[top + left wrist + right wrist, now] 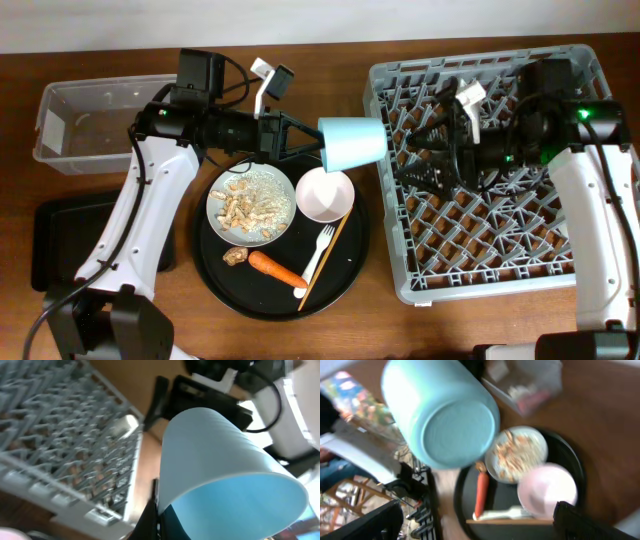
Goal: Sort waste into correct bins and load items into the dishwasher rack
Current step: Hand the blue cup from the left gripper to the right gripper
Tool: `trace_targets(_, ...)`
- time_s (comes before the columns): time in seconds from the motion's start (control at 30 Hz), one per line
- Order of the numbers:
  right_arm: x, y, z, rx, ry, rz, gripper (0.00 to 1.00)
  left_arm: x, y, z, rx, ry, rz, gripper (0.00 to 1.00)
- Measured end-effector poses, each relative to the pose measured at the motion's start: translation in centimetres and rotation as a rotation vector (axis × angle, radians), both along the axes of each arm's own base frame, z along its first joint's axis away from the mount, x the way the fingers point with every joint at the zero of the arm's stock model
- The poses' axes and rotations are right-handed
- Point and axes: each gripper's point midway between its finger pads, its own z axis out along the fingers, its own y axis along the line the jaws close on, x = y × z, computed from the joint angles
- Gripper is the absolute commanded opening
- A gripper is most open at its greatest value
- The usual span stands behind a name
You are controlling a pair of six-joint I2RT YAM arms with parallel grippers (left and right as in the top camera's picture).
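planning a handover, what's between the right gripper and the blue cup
Overhead view: only the left rim and lattice of the dishwasher rack, seen beneath the gap. The light-blue cup hangs in the left gripper; the right gripper stands open.

Left tool [316, 139] pinched closed, right tool [420, 152] spread wide.

I counted one light-blue cup [352, 141], one bowl [325, 194], one plate [214, 212], one fork [314, 262], one chopstick [327, 255], one carrot [277, 269] and one brown lump [235, 257]. There were also one grey rack [480, 240], one clear tub [90, 125], one round black tray [345, 262] and one rectangular black tray [55, 240].
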Motion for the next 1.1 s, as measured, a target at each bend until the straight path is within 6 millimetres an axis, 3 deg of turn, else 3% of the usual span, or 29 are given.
trace_targets(0.33, -1.0, 2.8, 3.1, 0.166, -0.156, 0.141, 1.0, -1.5, -1.3, 0.9, -0.05, 0.004, -0.075, 0.0)
trace_targets(0.47, -1.2, 3.1, 3.6, 0.191, -0.167, 0.155, 0.89, -2.2, -2.3, 0.7, -0.038, 0.002, -0.097, 0.0)
trace_targets(0.57, -1.3, 3.1, 3.7, 0.199, -0.166, 0.157, 0.65, -2.1, -2.3, 0.6, -0.032, 0.001, -0.093, 0.0)
trace_targets(0.8, -1.3, 3.1, 3.8, 0.204, -0.171, 0.159, 0.63, -2.1, -2.3, 0.5, -0.03, -0.003, -0.091, 0.0)
trace_targets(0.87, -1.3, 3.1, 3.8, 0.204, -0.17, 0.159, 0.58, -2.0, -2.3, 0.5, -0.031, -0.007, -0.092, 0.01)
trace_targets(0.9, -1.3, 3.1, 3.8, 0.204, -0.168, 0.159, 0.53, -2.0, -2.3, 0.5, -0.031, -0.007, -0.092, 0.11)
trace_targets(0.93, -1.3, 3.1, 3.8, 0.204, -0.165, 0.158, 0.49, -2.0, -2.3, 0.5, -0.031, -0.008, -0.092, 0.33)
trace_targets(0.97, -1.3, 3.1, 3.8, 0.204, -0.167, 0.159, 0.46, -2.0, -2.3, 0.6, -0.032, -0.015, -0.092, 0.45)
trace_targets(1.03, -1.4, 3.2, 3.8, 0.206, -0.158, 0.159, 0.45, -1.8, -2.3, 0.4, -0.02, -0.024, -0.083, 0.55)
trace_targets(1.1, -1.4, 3.2, 3.7, 0.201, -0.142, 0.154, 0.42, -1.4, -2.3, -0.3, 0.016, -0.026, -0.059, 0.58)
